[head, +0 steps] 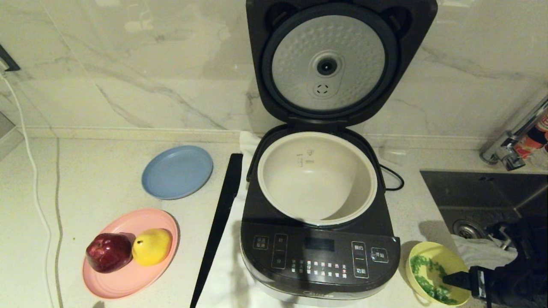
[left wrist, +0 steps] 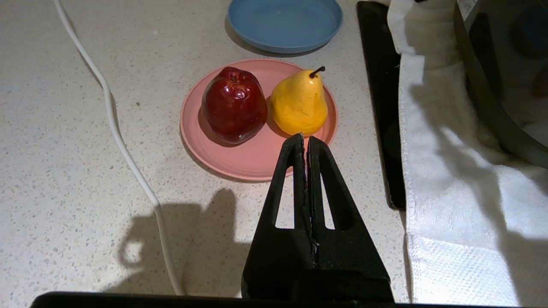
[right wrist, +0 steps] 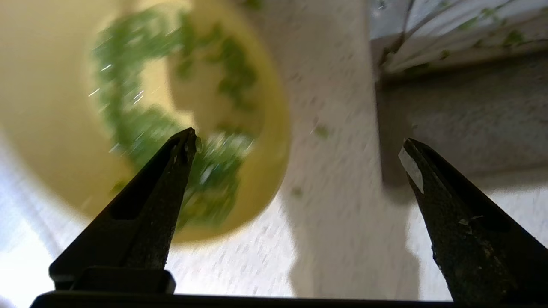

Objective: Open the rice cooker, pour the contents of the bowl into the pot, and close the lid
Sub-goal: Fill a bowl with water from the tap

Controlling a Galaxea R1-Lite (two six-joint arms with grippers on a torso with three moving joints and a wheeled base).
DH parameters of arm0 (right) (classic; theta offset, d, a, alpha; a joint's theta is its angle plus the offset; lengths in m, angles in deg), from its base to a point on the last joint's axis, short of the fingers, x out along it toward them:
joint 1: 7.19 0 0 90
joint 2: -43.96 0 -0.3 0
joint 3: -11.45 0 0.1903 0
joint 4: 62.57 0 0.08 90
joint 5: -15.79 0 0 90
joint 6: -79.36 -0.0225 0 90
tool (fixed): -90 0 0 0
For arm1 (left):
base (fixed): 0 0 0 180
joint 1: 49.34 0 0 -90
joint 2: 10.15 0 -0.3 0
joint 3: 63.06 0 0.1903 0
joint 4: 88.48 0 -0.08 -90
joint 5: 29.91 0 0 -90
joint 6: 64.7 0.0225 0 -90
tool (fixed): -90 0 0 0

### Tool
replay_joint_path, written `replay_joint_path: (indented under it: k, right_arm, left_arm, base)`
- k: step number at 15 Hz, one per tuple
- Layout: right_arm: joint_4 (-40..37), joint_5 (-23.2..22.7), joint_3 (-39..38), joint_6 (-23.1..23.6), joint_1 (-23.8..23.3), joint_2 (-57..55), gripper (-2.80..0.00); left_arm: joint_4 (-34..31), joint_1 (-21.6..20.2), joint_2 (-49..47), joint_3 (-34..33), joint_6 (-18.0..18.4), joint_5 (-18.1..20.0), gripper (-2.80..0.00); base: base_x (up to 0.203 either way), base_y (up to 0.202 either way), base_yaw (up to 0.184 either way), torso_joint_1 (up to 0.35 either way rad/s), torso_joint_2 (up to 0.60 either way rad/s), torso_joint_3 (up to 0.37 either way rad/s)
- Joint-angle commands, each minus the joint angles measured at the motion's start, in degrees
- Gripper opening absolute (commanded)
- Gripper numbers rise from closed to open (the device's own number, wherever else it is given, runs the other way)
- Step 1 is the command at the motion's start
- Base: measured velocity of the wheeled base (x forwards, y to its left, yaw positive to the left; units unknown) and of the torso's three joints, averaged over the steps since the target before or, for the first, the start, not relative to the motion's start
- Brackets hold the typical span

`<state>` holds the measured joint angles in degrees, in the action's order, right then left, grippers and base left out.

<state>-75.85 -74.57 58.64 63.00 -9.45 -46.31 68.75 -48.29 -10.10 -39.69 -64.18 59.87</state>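
Speckled stone counter [head: 98, 179] against a veined marble backsplash; steel sink [head: 483, 192] cut off at the robot's right edge.

Rice cooker [head: 319, 252] — dark, rounded-square — sits on a white towel [left wrist: 449, 179], front rim just above the frame bottom. Lid [head: 338, 60] stands upright on its hinge, dimpled silver plate facing out, top corners cropped. Pot [head: 317, 177] cream-white, round, smooth, bare inside; faint level marks on the far wall, too small to read.

Blue plate [head: 177, 172] and pink plate [head: 128, 273] to the cooker's left, the pink one carrying a glossy red apple [head: 109, 252] and a yellow pear [head: 152, 247], touching.

Bowl [head: 454, 261], pale yellow plastic, on the counter just right of the cooker's front; chopped green contents [head: 428, 273] ring its floor.

Right gripper [right wrist: 299, 145] — fingers spread wide, one over the bowl's contents, the other outside over the counter, holding nothing. Whether the inner tip touches the contents is blurred. Arm mostly cut off.

Left gripper [left wrist: 305, 141] pressed together, empty, parked above the counter near the pink plate.
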Motion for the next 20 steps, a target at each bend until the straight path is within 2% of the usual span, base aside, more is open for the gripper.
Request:
replay_joint_path:
  k: [1, 6, 7, 20]
  right_arm:
    - [5.1, 1.4, -1.6, -0.1, 0.1, -5.1, 0.00]
    - [7.3, 1.8, -2.4, -0.2, 0.1, -6.0, 0.00]
    - [7.4, 1.8, -2.4, -0.2, 0.1, -6.2, -2.80]
    - [7.4, 1.7, -2.3, -2.6, 0.6, -6.0, -2.80]
  left_arm:
    - [0.0, 0.0, 0.0, -0.2, 0.0, 0.0, -2.80]
    - [0.0, 0.0, 0.0, -0.2, 0.0, 0.0, -2.80]
    - [0.0, 0.0, 0.0, -0.2, 0.0, 0.0, -2.80]
    - [0.0, 0.0, 0.0, -0.2, 0.0, 0.0, -2.80]
  base:
    - [0.000, 0.000, 0.000, 0.000, 0.00, 0.000]
    - [0.000, 0.000, 0.000, 0.000, 0.00, 0.000]
    - [0.000, 0.000, 0.000, 0.000, 0.00, 0.000]
    - [0.000, 0.000, 0.000, 0.000, 0.00, 0.000]
